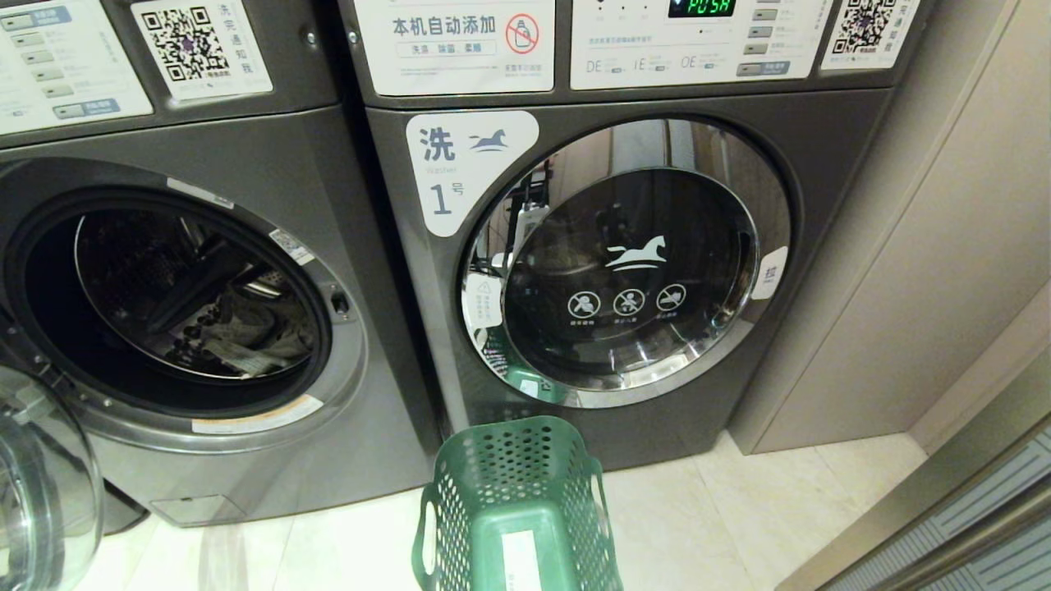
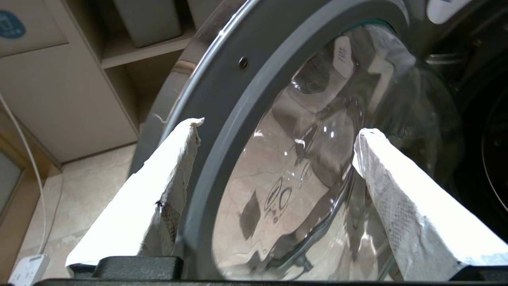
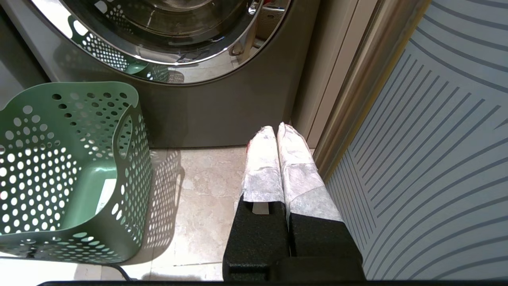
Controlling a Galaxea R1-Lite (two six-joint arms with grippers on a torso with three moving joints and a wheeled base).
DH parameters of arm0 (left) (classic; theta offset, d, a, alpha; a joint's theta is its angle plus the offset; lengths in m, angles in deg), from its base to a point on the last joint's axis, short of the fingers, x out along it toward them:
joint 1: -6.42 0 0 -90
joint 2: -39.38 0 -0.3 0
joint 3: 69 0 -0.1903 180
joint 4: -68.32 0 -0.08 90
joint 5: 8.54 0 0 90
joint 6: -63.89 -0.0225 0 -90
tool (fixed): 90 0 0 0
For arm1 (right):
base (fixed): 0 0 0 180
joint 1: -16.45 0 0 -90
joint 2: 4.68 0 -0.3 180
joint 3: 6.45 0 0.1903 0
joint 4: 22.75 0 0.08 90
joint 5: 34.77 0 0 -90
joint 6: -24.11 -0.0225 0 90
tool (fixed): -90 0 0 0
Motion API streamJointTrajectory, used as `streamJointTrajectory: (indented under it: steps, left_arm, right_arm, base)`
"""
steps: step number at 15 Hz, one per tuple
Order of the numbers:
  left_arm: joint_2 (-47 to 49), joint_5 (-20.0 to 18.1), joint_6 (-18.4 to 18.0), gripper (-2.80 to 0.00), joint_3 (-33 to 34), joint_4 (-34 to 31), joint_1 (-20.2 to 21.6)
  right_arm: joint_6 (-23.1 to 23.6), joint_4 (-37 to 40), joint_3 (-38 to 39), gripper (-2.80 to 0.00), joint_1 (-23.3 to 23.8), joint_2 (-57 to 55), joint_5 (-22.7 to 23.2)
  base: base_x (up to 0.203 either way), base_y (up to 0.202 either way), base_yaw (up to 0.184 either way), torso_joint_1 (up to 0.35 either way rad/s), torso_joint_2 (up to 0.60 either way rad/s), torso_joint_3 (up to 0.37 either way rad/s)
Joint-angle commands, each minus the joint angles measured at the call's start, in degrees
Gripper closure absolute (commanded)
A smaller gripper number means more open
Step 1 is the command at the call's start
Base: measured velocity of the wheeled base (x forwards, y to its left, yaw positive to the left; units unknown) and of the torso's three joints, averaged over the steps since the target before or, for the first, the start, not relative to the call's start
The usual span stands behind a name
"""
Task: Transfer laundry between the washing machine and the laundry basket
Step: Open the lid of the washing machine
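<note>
A pale marble-look tiled floor (image 1: 722, 509) is seen, its joints faintly marked. Directly on it the laundry basket (image 1: 517, 501) is stood upright, just in front of the closed machine labelled 1 (image 1: 624, 263). Beside that machine, to its left in the head view, the washing machine (image 1: 181, 328) with the open door is also stood on the floor. In the left wrist view a white power strip (image 2: 27, 270) is laid on the tiles near a cabinet (image 2: 59, 91).

Closed machine's door label (image 1: 460, 168) – "洗", "1号", its display (image 1: 700, 7) – "PUSH"
</note>
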Motion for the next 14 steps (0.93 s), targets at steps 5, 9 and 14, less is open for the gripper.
streamJointTrajectory:
  steps: [5,9,14]
  left_arm:
    - [22.8,-2.1,6.3,-2.8,-10.1,3.5,5.9]
    - [26.1,-1.6,8.3,0.0,-11.6,3.8,6.4]
    - [29.1,-2.0,8.7,0.0,-15.6,3.7,12.3]
  right_arm:
    - [0.0,-0.1,0.0,0.0,0.0,0.0,0.0]
    - [0.0,0.0,0.0,0.0,0.0,0.0,0.1]
    - [0.0,0.0,0.0,0.0,0.0,0.0,0.0]
  base:
    - [0.0,0.0,0.0,0.0,0.0,0.0]
    - [0.0,0.0,0.0,0.0,0.0,0.0]
    - [0.0,0.0,0.0,0.0,0.0,0.0]
